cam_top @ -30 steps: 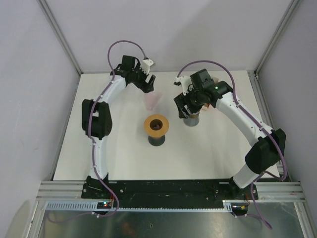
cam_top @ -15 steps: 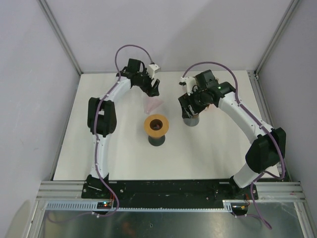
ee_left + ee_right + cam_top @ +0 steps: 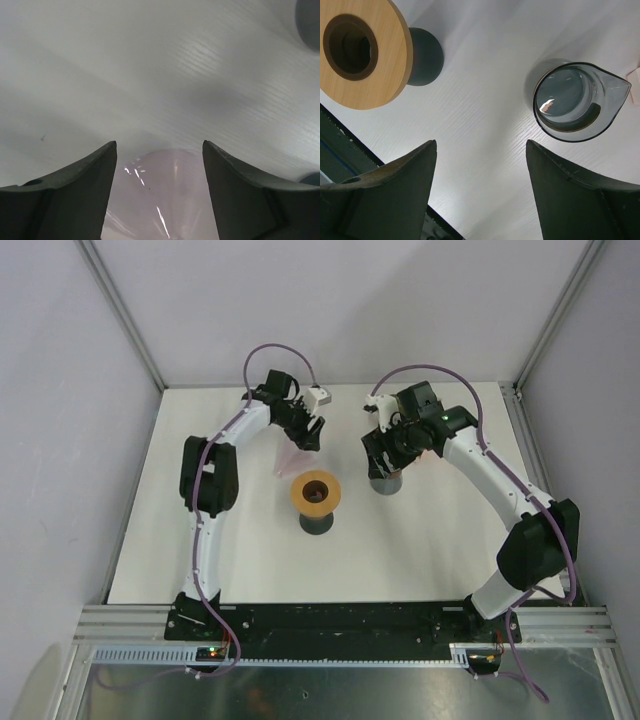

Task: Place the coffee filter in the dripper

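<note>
The coffee filter is a pale pink translucent cone on the table, just behind the dripper. The dripper is a wooden ring with a dark hole on a dark base, mid-table. My left gripper is open and low over the filter. In the left wrist view the filter lies between the spread fingers of the left gripper. My right gripper is open and empty, hovering over the table between the dripper and a glass carafe.
The glass carafe stands right of the dripper, under the right wrist. A small pinkish scrap lies beside it. White walls and metal posts enclose the table.
My left gripper has moved right and toward the dripper, coming over the filter; the filter now looks narrower and shifted slightly left. The right arm has barely moved.
</note>
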`<state>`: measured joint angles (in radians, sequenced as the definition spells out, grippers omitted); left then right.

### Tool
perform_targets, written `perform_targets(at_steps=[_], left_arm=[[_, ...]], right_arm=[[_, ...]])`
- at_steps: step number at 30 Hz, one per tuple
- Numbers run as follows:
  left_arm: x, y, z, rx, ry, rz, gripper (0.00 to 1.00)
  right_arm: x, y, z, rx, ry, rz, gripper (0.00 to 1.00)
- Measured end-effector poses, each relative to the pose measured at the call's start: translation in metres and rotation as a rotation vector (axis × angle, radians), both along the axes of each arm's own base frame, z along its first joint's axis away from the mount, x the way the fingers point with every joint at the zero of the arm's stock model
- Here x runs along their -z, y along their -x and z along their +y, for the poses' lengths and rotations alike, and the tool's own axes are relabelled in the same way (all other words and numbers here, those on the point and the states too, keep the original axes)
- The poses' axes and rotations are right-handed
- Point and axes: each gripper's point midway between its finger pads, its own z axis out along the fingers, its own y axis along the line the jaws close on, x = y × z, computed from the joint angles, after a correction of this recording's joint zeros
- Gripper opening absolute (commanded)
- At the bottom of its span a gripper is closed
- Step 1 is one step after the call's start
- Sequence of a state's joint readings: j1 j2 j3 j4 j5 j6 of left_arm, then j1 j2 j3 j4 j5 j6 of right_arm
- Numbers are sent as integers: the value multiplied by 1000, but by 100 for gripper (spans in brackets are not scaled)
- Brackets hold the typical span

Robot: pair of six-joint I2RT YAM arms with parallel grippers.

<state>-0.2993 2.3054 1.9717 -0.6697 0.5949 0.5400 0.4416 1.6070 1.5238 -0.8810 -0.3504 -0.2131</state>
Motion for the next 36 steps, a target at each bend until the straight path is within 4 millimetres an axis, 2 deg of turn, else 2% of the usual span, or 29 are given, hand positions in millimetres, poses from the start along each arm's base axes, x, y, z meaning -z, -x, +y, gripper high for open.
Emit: perform_targets(at_steps=[6, 10, 22, 30, 36], left_arm=[[9, -3, 16, -98, -83, 26, 73], [6, -9, 26, -178, -122, 26, 74], [-45, -29, 59, -411, -216, -92, 83], [-30, -26, 92, -510, -366, -102, 86], [-29, -27, 97, -517, -390, -111, 85]], right_arm=[[1, 1, 1, -4, -4, 6, 77], [1, 2, 2, -8, -10, 8, 77], [1, 3, 3, -14, -17, 12, 77], [4, 5, 5, -20, -18, 25, 77], [7, 7, 6, -26, -15, 32, 77]])
